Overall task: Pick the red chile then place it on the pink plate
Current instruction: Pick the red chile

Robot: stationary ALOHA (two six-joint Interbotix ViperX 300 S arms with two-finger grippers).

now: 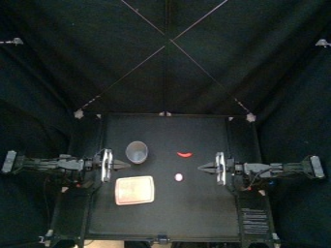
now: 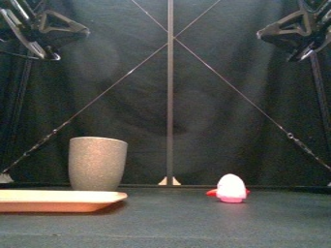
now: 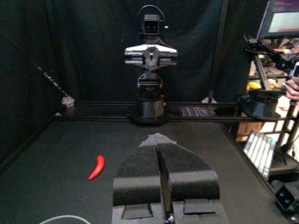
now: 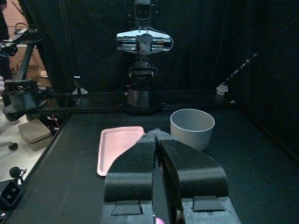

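A black desk seen from above. The red chile lies flat on it, right of the middle and toward the back, touched by nothing. The pink plate sits well apart from it, near the front and left of the middle. A grey speckled cup stands upright behind the plate. A small pink and white toy rests just right of the plate. The left tool and the right tool wait at opposite sides, each with jaws pressed together, gripping nothing.
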